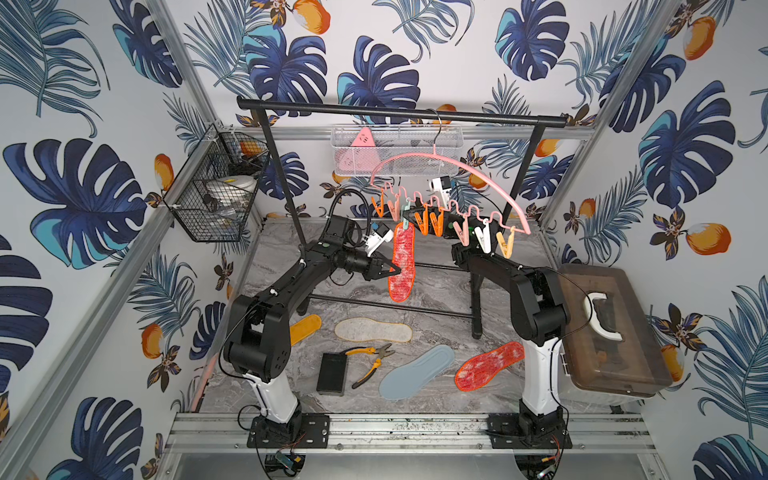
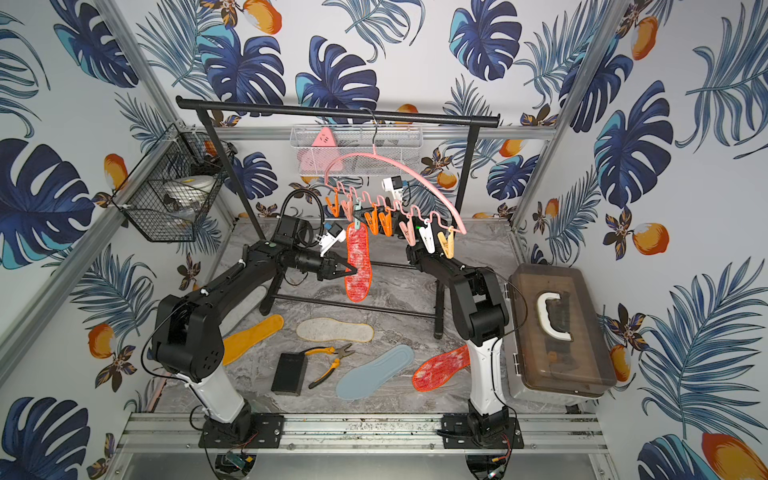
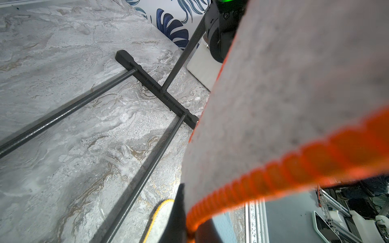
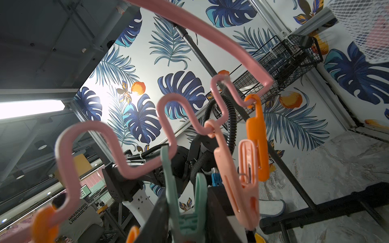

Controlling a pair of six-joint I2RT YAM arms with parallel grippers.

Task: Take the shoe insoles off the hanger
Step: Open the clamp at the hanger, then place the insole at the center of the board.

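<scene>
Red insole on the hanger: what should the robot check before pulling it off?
1. Left gripper shut on red insole: ok.
2. Right gripper straddles teal peg: ok.
3. Peg squeezed open enough to release: cannot tell.
4. Hanger hooked on rack: ok.
5. No other insole left on hanger: ok.

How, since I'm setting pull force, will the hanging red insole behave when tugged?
Probably light and floppy: the red insole hangs thin, slightly bowed, from one teal peg. Its felt back likely resists slipping. The hanger may swing.
</scene>
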